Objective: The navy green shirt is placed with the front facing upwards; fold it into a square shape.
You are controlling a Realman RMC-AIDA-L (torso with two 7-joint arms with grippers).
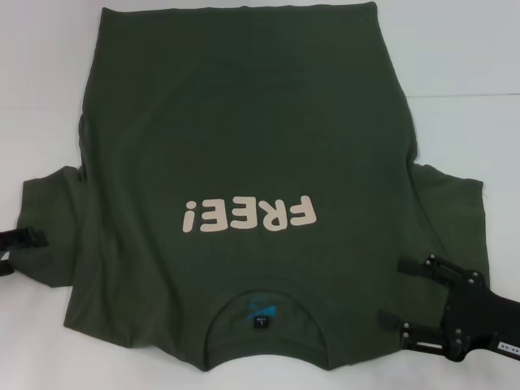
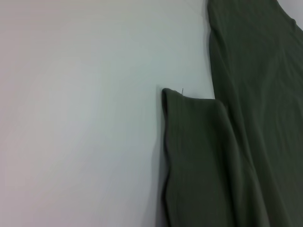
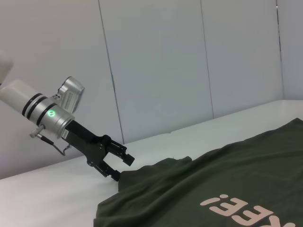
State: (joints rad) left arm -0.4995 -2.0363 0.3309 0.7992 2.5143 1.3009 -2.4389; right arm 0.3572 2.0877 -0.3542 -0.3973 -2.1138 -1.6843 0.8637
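Observation:
The navy green shirt (image 1: 244, 122) lies spread flat on the white table, front up. Its cream "FREE!" print (image 1: 248, 216) reads upside down and its collar (image 1: 264, 313) is at the near edge. My left gripper (image 1: 18, 252) sits at the outer edge of the shirt's left sleeve (image 1: 49, 219). It shows more fully in the right wrist view as the left gripper (image 3: 119, 166), open, fingers just at the sleeve's hem. My right gripper (image 1: 404, 296) is open by the shirt's right shoulder, near the right sleeve (image 1: 459, 219). The left wrist view shows the sleeve (image 2: 199, 156) beside the shirt's body.
The white table (image 1: 471, 65) shows bare on both sides of the shirt and past its far hem. A light panelled wall (image 3: 156, 71) stands behind the table on the left arm's side.

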